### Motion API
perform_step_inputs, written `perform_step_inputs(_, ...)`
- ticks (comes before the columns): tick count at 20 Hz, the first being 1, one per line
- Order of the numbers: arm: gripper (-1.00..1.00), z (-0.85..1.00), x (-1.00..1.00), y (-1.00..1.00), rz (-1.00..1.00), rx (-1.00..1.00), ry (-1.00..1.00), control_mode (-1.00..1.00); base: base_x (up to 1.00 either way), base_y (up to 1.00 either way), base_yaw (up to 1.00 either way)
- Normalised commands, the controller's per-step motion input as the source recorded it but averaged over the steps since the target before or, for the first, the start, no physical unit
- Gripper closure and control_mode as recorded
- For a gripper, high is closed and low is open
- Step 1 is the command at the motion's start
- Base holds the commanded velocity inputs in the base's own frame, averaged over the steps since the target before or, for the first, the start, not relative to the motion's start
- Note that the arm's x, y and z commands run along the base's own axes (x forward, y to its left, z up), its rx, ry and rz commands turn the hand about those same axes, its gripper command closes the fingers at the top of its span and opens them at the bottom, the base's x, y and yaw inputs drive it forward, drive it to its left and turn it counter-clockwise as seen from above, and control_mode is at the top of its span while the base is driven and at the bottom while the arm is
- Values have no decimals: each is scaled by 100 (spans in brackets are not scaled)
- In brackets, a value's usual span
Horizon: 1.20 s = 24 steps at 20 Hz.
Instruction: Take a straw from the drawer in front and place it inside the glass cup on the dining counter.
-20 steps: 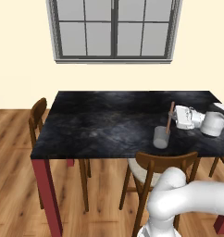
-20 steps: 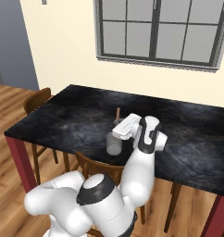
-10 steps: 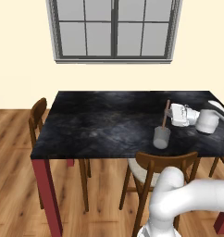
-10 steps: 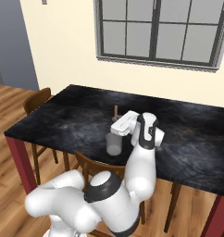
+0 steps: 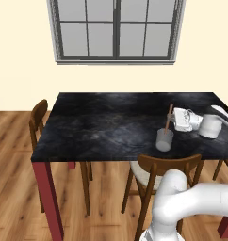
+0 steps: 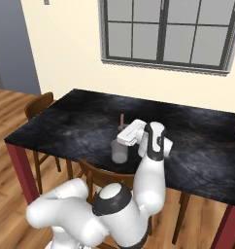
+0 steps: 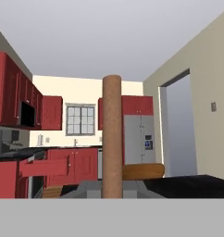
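Right of centre, left base view:
straw (image 5: 168, 120): thin tan-brown stick, long axis nearly upright, top leaning slightly right, lower end down inside the cup.
glass cup (image 5: 164, 140): small translucent grey tumbler, slightly tapered, standing upright on the stone near its front edge.
gripper (image 5: 178, 118): white hand lying sideways just right of the straw's upper part, closed narrow on that stick.
dining counter (image 5: 101, 122): long rectangle of black marbled stone on thick dark red legs, across the middle of the frame.
chairs (image 5: 38, 117): brown wood with curved backs, one at the left end, one at the front edge under the cup.

Centre, right base view:
straw (image 6: 121, 118): short brown tip showing above the white hand, pointing up.
glass cup (image 6: 119, 151): cloudy cylinder just below the hand, on the black stone.
gripper (image 6: 125, 135): directly over the cup's rim; jaws themselves too small to read.
window (image 6: 169, 31): grey-framed panes on the cream wall, upper right.

Centre, hand view:
straw (image 7: 112, 137): smooth matte brown cylinder running vertically from the bottom to above mid-frame, flat top.
drawer (image 7: 44, 167): red box pulled out, lower left, among glossy red cabinets.
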Motion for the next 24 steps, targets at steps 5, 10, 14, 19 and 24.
perform_step_inputs(5, 100, -17, -2, -5, 0, 0, 0, -100, 0, 0, 0)
perform_step_inputs(10, 100, -13, 0, 0, 0, 0, 0, -100, 0, 0, 0)
perform_step_inputs(14, 100, -2, 0, 0, 0, 0, 0, -100, 0, 0, 0)
perform_step_inputs(19, 100, -11, 0, 4, 0, 0, 0, -100, 0, 0, 0)
perform_step_inputs(24, 100, -21, 0, 2, 0, 0, 0, -100, 0, 0, 0)
